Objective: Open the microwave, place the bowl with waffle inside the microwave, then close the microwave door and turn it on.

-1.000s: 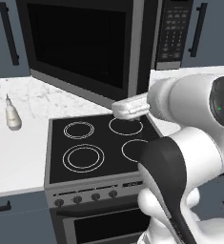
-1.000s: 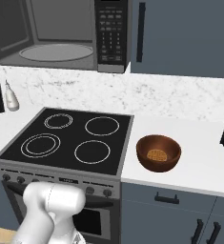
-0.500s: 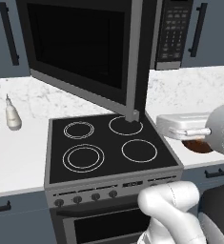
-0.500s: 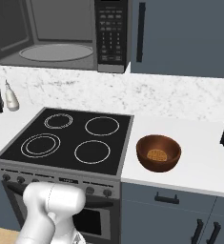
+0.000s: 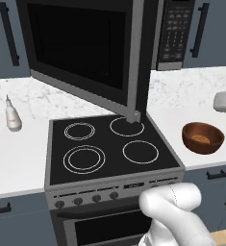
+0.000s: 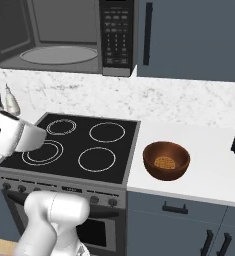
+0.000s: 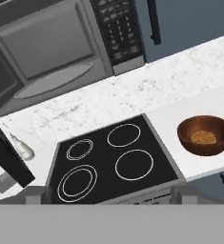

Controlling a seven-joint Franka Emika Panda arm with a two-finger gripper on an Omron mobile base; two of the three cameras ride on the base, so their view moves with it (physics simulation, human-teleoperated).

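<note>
On the white counter (image 6: 209, 175) just right of the stove (image 6: 84, 145): item one, the bowl (image 6: 166, 160), upright, mouth up, the waffle (image 6: 164, 163) lying flat at its bottom. Being round, the bowl has no long axis we can name; the waffle is too small for us to tell its own.

Item two, the microwave (image 7: 61, 47), above the stove, cavity facing the room, turntable bare. Item three, the microwave door (image 5: 83, 53), swung wide out over the stove's left side, handle edge toward us.

Gripper (image 7: 106, 198): two grey tips rise at the hand view's bottom edge, well apart, pinching nothing; we judge it spread.

Step in hand, by our judgement: fetching the bowl. We should come down on its near rim, one finger inside, one outside, clear of the waffle, lift level, and keep right of the door.
</note>
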